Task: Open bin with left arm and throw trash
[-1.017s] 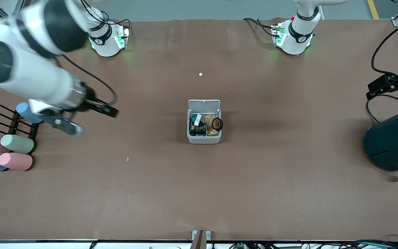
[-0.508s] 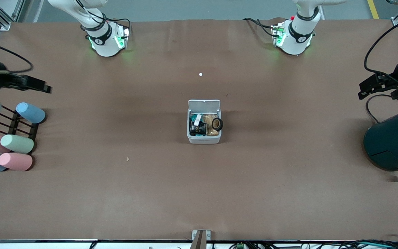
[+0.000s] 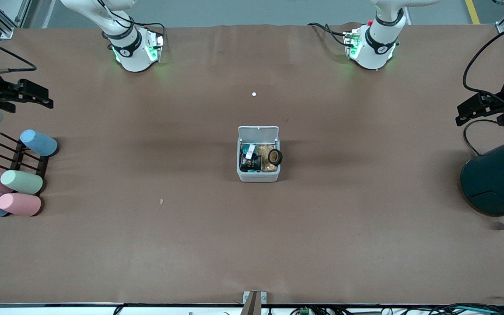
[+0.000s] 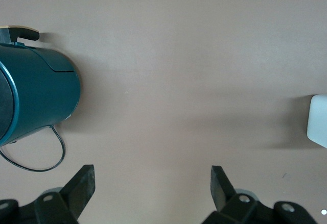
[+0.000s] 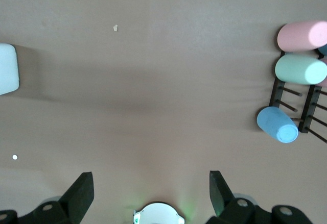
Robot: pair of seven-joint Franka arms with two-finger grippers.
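The bin (image 3: pixel 258 176) stands mid-table with its white lid (image 3: pixel 258 131) swung up and back. Inside lies the trash: a black printed wrapper (image 3: pixel 250 164), a white strip (image 3: pixel 250 152) and a black tape roll (image 3: pixel 274 156). My left gripper (image 3: pixel 471 109) hangs open and empty over the table's edge at the left arm's end, above the teal cylinder. My right gripper (image 3: pixel 37 95) hangs open and empty over the right arm's end, above the cup rack. In the left wrist view the left gripper (image 4: pixel 153 182) and a corner of the bin (image 4: pixel 319 119) show. The right wrist view shows the right gripper (image 5: pixel 151 183) and the bin (image 5: pixel 7 68).
A big dark teal cylinder (image 3: pixel 499 179) lies at the left arm's end. Several pastel cups (image 3: pixel 21 181) and a black rack (image 3: pixel 20 159) lie at the right arm's end. A tiny white dot (image 3: pixel 254 94) sits between the bin and the arm bases.
The right arm has swung away from beside the cup rack out to the table's end, and its jaws have widened. The left gripper has barely shifted. The bin and trash are unmoved.
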